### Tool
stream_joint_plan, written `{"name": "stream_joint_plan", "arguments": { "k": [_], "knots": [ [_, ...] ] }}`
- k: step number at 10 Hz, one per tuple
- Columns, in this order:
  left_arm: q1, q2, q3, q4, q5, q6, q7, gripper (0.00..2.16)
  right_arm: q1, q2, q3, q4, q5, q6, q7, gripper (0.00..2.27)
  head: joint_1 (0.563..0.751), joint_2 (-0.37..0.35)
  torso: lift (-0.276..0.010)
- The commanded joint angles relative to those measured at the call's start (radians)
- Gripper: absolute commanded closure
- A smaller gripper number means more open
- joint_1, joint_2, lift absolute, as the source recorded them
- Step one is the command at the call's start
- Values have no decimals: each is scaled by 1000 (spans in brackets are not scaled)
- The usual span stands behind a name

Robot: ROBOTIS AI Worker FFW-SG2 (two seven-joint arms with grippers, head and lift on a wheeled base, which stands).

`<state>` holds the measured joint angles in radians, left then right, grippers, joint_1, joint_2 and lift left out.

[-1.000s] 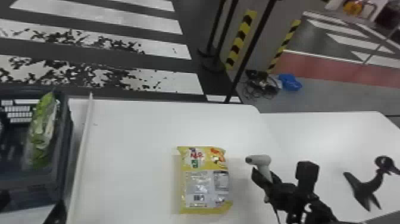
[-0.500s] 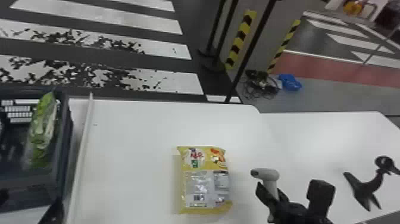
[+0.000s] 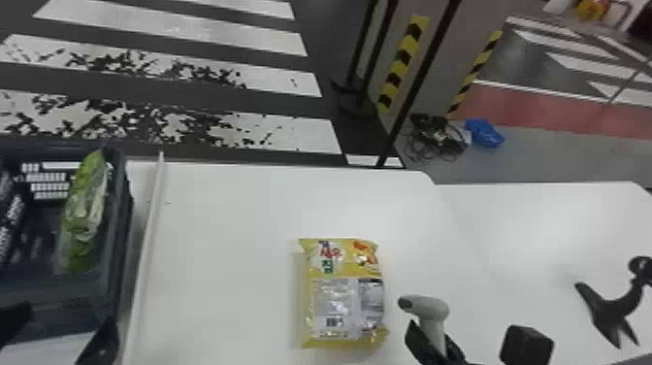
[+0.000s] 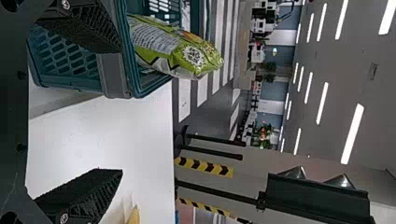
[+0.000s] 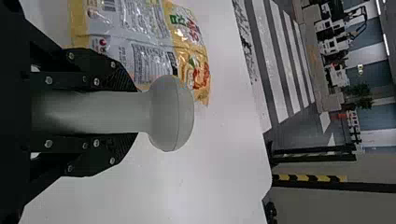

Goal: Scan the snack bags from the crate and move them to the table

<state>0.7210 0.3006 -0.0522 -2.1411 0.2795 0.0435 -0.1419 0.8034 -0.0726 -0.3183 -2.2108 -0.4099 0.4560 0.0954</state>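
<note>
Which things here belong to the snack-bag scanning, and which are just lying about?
Job:
- yellow snack bag, on the table
- green snack bag, in the crate
- scanner, in the right claw

Lying about:
- black stand, possibly the scanner's
- cables, blue object, on the floor

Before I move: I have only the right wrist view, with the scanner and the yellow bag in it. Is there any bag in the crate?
Observer: Yes, one green snack bag is in the crate, near its right-hand wall as the head view shows it.
Operator: Understood. How does the left gripper stand?
Observer: The left gripper is open, its two fingers well apart, with nothing held.
Operator: And what is off to the right of the scanner, out on the table?
Observer: A black stand with forked feet, toward the head view's right edge.
</note>
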Motion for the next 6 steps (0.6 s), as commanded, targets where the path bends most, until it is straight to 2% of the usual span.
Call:
{"name": "stream_joint_plan", "arguments": {
  "k": [1,4,6],
  "knots": [
    [0,0,2,1,3,-7,-2,80,36,7,76,-20,22,-36,-17,2240,695,-288,-95],
    [0,-1,0,10,6,-13,-8,80,80,11,199,-53,80,-119,-88,2240,695,-188,-95],
    [0,-1,0,12,6,-23,-11,83,106,13,289,-67,137,-177,-149,2240,695,-148,-95]
  ]
}}
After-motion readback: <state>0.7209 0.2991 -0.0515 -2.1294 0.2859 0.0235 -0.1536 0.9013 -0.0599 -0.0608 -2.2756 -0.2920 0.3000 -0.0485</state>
